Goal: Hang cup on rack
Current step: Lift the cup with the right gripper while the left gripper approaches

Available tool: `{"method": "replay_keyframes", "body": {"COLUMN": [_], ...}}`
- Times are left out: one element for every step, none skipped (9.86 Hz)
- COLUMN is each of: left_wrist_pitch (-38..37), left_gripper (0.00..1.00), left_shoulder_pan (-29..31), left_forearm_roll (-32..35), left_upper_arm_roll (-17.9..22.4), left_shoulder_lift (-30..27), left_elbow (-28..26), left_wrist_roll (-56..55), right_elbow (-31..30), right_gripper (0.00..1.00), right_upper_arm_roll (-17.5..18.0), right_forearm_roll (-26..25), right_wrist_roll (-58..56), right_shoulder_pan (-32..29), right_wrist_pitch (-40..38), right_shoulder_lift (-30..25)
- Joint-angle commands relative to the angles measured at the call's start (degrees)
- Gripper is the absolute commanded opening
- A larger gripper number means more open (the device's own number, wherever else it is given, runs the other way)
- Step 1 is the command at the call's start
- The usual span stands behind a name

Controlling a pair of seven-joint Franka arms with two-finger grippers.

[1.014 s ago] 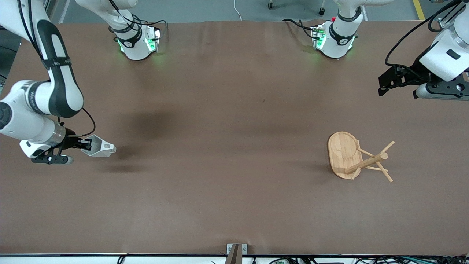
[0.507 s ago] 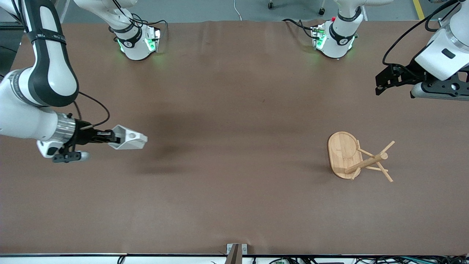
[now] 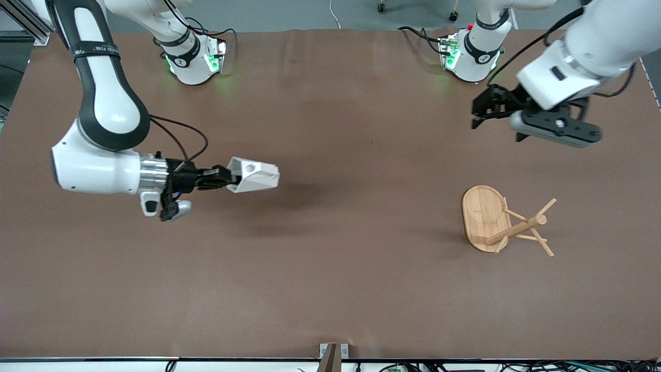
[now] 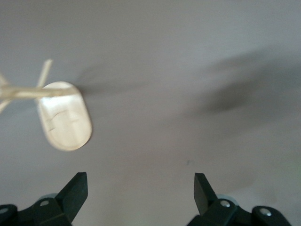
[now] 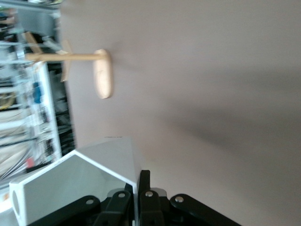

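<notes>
The white faceted cup (image 3: 254, 175) is held in the air by my right gripper (image 3: 227, 182), which is shut on its rim; its handle with the round hole faces up. In the right wrist view the cup (image 5: 70, 183) fills the space by the gripper (image 5: 138, 181), with the rack (image 5: 96, 70) in the distance. The bamboo rack (image 3: 498, 221) stands on its oval base toward the left arm's end of the table. My left gripper (image 3: 477, 111) is open and empty in the air, over bare table between the left arm's base and the rack. The left wrist view shows the rack (image 4: 63, 115) past the gripper (image 4: 140, 188).
The brown table top (image 3: 330, 268) is bare apart from the rack. The two arm bases (image 3: 191, 59) (image 3: 472, 57) stand along the table's edge farthest from the front camera.
My right gripper has carried the cup up and toward the middle of the table. My left arm has swung in from the table's end toward the rack.
</notes>
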Motion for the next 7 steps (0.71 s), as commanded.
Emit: {"method": "replay_keyframes", "body": {"left_wrist_pitch": [3.43,5.62,7.39,8.36,8.46,8.55,8.63], "left_gripper": [1.0,1.0,1.0,1.0,1.0,1.0,1.0], "left_shoulder_pan": [-8.01,-11.7,-15.05,-17.95,-20.68,-23.14,-24.3], "left_forearm_roll": [-0.39,-0.3,-0.21,-0.12,-0.03,0.14,0.32], "left_upper_arm_roll": [0.18,0.18,0.18,0.18,0.18,0.27,0.18], "left_shoulder_lift": [2.97,4.19,4.9,4.91,5.0,5.08,5.35], "left_elbow": [-0.44,-0.44,-0.35,-0.26,1.13,1.67,2.11], "left_wrist_roll": [0.82,0.82,0.91,0.91,0.82,0.82,1.43], "right_elbow": [-0.91,-1.09,-2.22,-3.27,-3.72,-4.16,-4.25], "right_gripper": [0.0,0.0,0.0,0.0,0.0,0.01,0.01], "right_upper_arm_roll": [-0.38,-0.38,-0.38,-0.38,-0.38,-0.38,-0.38], "right_forearm_roll": [9.66,12.48,15.47,18.37,19.36,19.37,19.54], "right_wrist_roll": [-4.74,-4.65,-4.65,-4.65,-4.39,-3.52,-3.07], "right_shoulder_pan": [1.72,3.21,4.96,6.72,7.61,7.88,7.88], "right_wrist_pitch": [-2.65,-2.67,-2.41,-2.23,-2.23,-2.4,-2.4], "right_shoulder_lift": [0.35,0.35,0.44,0.35,0.26,0.17,0.09]}}
